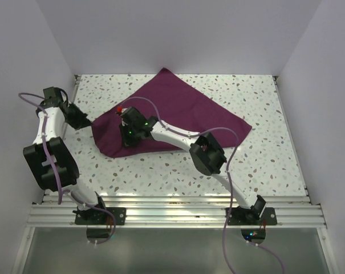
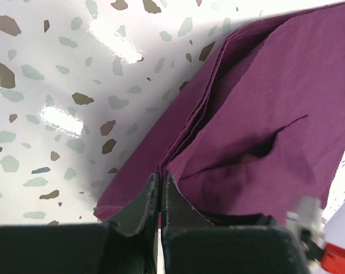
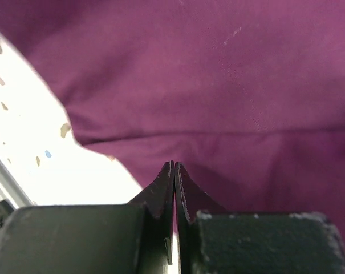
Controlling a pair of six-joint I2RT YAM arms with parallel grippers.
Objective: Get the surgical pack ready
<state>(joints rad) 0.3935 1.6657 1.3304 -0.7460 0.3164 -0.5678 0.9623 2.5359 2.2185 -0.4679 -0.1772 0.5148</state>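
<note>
The dark purple cloth (image 1: 186, 108) of the surgical pack lies on the speckled table, its left part folded over into a thick bundle. The steel tray, gauze, packets and instruments are hidden. My left gripper (image 1: 86, 121) is at the bundle's left corner. In the left wrist view it (image 2: 161, 177) is shut, with the stacked cloth folds (image 2: 263, 103) running into its tips. My right gripper (image 1: 128, 136) sits on top of the bundle. In the right wrist view it (image 3: 174, 165) is shut, tips against the cloth (image 3: 218, 74), nothing visibly pinched.
White walls close in the table (image 1: 263, 165) on the left, back and right. A ribbed metal rail (image 1: 178, 208) runs along the near edge by the arm bases. A small red and white part (image 1: 121, 109) shows beside the right wrist.
</note>
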